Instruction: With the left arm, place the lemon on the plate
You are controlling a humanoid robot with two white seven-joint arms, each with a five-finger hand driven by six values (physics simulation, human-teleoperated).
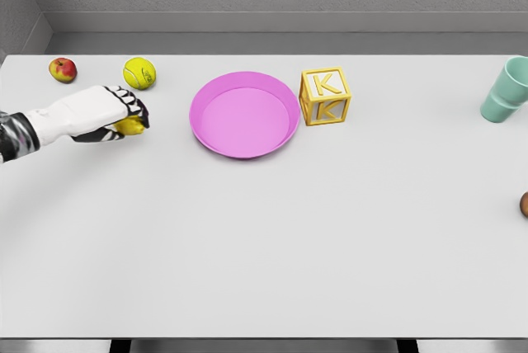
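Head view: left hand [99, 114] fingers [132, 107] clamped on small yellow lemon [130, 126], w/ pink plate [216, 143] nearby.

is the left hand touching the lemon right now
Touching. The head view shows the left hand with fingers curled over the lemon, no gap.

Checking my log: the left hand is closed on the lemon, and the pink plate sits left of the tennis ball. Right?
Not quite. The left hand is closed on the lemon, but the head view shows the pink plate to the right of the tennis ball.
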